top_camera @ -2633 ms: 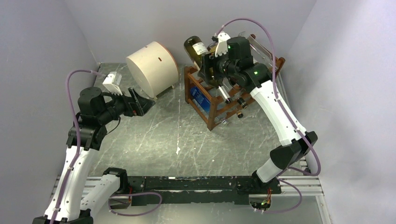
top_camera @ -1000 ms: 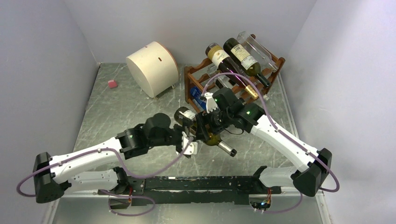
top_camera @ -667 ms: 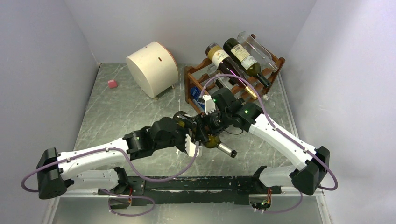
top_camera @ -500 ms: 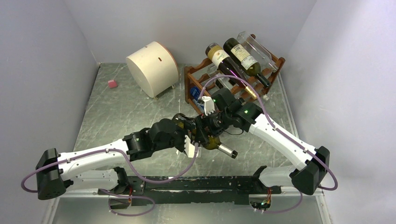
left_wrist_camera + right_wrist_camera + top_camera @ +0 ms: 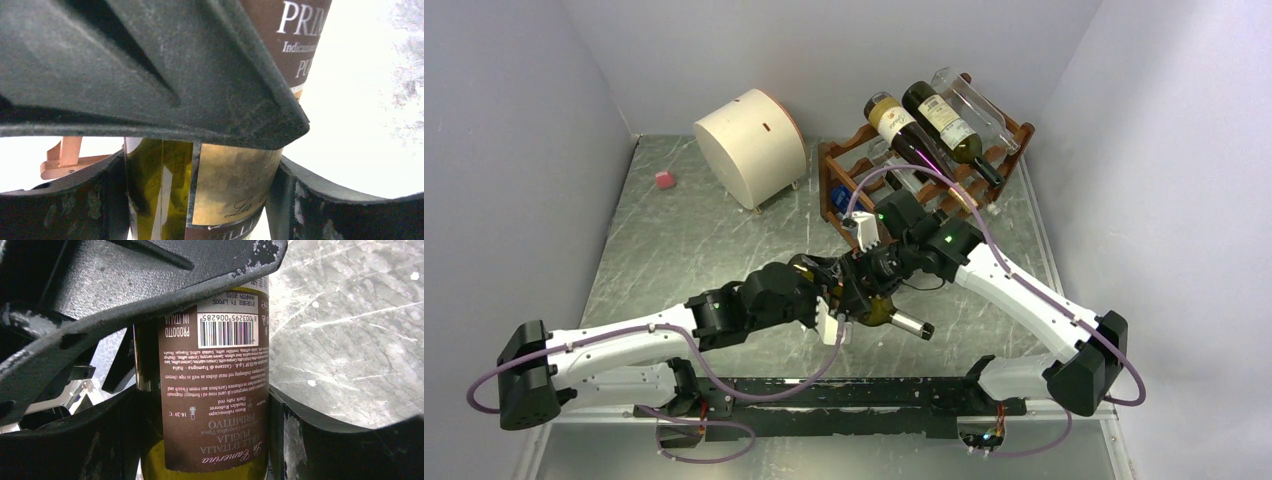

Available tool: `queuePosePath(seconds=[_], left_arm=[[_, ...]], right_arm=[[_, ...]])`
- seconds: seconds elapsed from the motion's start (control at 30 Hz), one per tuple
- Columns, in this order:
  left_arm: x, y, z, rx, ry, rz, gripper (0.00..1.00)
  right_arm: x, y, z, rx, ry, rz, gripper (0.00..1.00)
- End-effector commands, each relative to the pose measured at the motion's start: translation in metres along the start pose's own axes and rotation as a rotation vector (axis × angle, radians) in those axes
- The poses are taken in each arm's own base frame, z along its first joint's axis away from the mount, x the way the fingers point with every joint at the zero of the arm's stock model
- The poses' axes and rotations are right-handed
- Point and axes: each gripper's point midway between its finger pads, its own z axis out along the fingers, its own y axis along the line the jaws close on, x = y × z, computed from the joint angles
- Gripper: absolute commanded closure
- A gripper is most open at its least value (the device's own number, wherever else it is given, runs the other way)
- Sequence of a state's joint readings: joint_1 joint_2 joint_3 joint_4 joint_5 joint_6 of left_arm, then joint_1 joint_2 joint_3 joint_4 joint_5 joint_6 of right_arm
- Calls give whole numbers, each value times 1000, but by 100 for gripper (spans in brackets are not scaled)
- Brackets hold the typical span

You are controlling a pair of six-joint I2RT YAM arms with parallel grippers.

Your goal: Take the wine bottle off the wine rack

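Wine bottle (image 5: 892,318), dark green glass, is off the reddish-brown wooden wine rack (image 5: 828,186), just in front, neck pointing away from it; your left gripper (image 5: 834,300) and right gripper (image 5: 864,284) both clasp its body.

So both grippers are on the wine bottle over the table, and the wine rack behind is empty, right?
Not quite. The left gripper and right gripper are both on the wine bottle, but the wine rack is not empty: the top external view shows at least three more bottles lying across its top tier.
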State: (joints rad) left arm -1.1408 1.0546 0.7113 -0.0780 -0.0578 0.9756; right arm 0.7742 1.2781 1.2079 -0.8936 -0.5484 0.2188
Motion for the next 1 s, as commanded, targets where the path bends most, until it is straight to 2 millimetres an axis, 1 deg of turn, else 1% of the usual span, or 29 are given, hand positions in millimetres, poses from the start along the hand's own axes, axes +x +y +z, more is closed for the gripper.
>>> queuePosePath(seconds=[0.0,0.03,0.07,0.17,0.23,0.27,0.3,0.37,0.47,0.6,0.67,0.73,0.83,0.9,0.97], left_arm=[[4,22,-13,-121,20,-95,70],[4,24,-15,-132,18,-105,86],[3,26,-17,-145,12,-117,92],[-1,31,-24,-182,-21,-145,93],[-2,34,-28,-200,-26,-154,93],[-1,34,-28,-203,-23,-157,93],[-1,35,-28,-204,-20,-161,93],[0,35,-27,-206,-10,-175,93],[0,38,-26,-222,-9,-208,93],[2,52,-28,-307,-7,-298,93],[3,55,-30,-327,-10,-323,93],[2,60,-33,-359,-27,-361,93],[-2,71,-40,-403,-58,-420,93],[-4,76,-44,-428,-80,-474,93],[-4,77,-46,-436,-100,-543,93]], right_arm=[[-30,16,-17,-21,-129,-93,60],[-32,14,-19,-5,-142,-94,52],[-34,12,-22,18,-156,-94,45],[-40,-1,-31,120,-195,-86,27],[-45,-5,-40,168,-224,-87,10],[-47,-5,-43,180,-237,-90,6],[-49,-4,-48,187,-252,-97,4],[-52,-3,-55,202,-277,-104,1],[-58,-4,-70,253,-324,-103,0],[-73,-10,-101,362,-471,-69,0],[-81,-12,-117,399,-560,-43,0],[-85,-19,-133,459,-638,-2,0],[-85,-33,-155,557,-749,79,0],[-87,-32,-166,559,-823,109,0],[-88,-26,-175,530,-887,112,0]])
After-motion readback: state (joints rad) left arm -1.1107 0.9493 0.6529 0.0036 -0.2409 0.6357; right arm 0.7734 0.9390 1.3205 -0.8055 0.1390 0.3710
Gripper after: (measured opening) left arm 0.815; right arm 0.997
